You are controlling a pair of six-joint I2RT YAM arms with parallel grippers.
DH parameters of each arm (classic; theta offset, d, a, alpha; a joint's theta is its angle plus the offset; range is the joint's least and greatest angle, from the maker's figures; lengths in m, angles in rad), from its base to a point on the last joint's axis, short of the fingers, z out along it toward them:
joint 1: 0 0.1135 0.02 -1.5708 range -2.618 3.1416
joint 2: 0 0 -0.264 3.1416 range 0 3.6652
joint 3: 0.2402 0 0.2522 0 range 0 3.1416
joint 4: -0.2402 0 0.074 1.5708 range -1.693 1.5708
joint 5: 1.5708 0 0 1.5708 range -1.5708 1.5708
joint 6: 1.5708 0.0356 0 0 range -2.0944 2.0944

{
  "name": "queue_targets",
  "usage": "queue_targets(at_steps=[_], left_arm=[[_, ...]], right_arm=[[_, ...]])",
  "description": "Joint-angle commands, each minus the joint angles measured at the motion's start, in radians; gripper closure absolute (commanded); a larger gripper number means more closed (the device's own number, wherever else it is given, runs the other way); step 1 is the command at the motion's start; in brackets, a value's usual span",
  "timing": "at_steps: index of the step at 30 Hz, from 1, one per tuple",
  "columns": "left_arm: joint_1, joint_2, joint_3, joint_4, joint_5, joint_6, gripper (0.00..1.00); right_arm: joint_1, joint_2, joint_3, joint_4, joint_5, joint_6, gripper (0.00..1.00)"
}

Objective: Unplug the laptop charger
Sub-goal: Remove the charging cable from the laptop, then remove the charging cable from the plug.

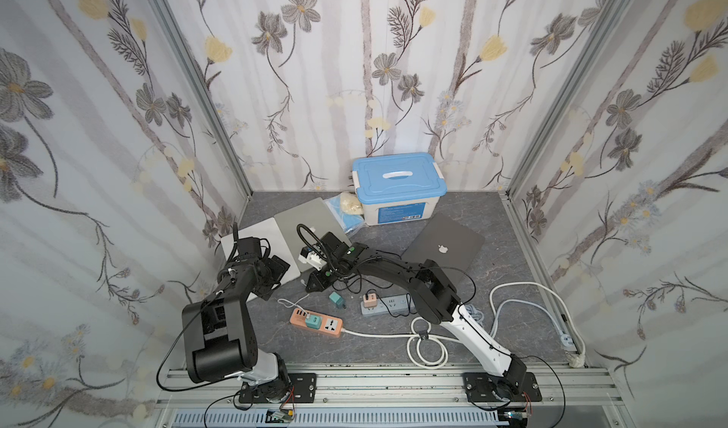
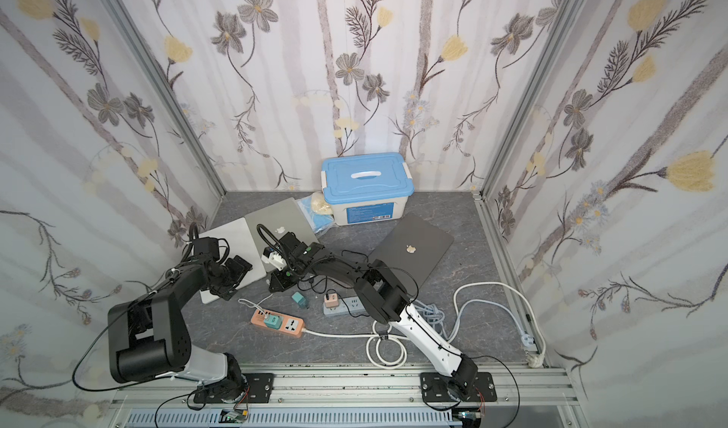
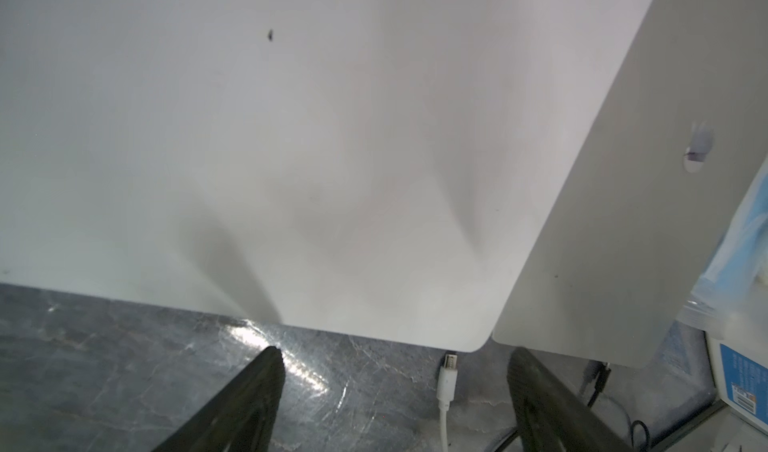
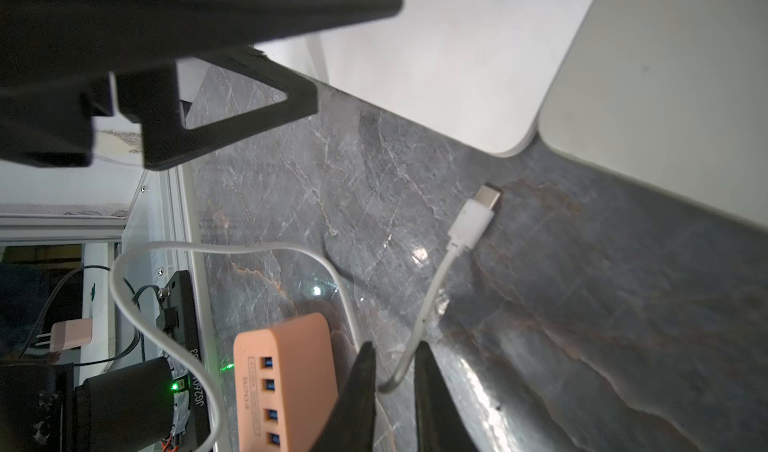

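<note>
The laptop charger's white cable [image 4: 428,300] lies on the grey table. Its USB-C plug [image 4: 478,217] is free, a short way off the corner of the white laptop [image 4: 436,54]. The left wrist view shows the same plug [image 3: 449,366] just clear of that laptop's edge [image 3: 291,179]. My right gripper [image 4: 395,346] is low over the table with its jaws slightly apart; the cable runs loosely between them. My left gripper [image 3: 395,356] hangs open at the white laptop's front edge, holding nothing. In a top view the cable [image 1: 291,300] leads toward the orange power strip [image 1: 317,321].
A silver laptop [image 1: 303,217] lies beside the white one [image 1: 236,245], and a dark grey laptop [image 1: 443,245] lies to the right. A blue-lidded box [image 1: 398,187] stands at the back. A grey power strip [image 1: 384,304], a loose teal adapter [image 1: 336,299] and thick white cords [image 1: 429,343] lie in front.
</note>
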Motion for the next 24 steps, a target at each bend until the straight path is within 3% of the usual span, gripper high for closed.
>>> queue_targets(at_steps=[1,3,8,11,16,19,24], left_arm=[[-0.004,-0.069,0.017,-0.083,-0.004,0.047,0.12],[-0.011,-0.130,0.020,-0.122,0.006,0.067,0.12],[-0.048,-0.295,0.006,-0.222,0.015,0.090,0.11],[-0.056,-0.430,-0.014,-0.304,0.043,0.095,0.11],[-0.138,-0.611,-0.020,-0.416,0.051,0.068,0.10],[-0.182,-0.662,-0.016,-0.450,0.063,0.038,0.10],[-0.221,-0.756,-0.029,-0.527,0.073,-0.013,0.10]], right_arm=[[-0.009,-0.038,0.000,0.021,0.034,-0.029,0.65],[-0.012,-0.064,0.000,0.014,0.049,-0.037,0.58],[-0.009,-0.173,-0.050,-0.038,0.084,-0.083,0.52],[-0.004,-0.345,-0.274,0.037,0.119,-0.085,0.45],[0.007,-0.622,-0.688,0.235,0.086,-0.041,0.43],[0.041,-0.714,-0.817,0.291,0.065,-0.027,0.40],[0.097,-0.762,-0.890,0.371,0.069,0.028,0.35]])
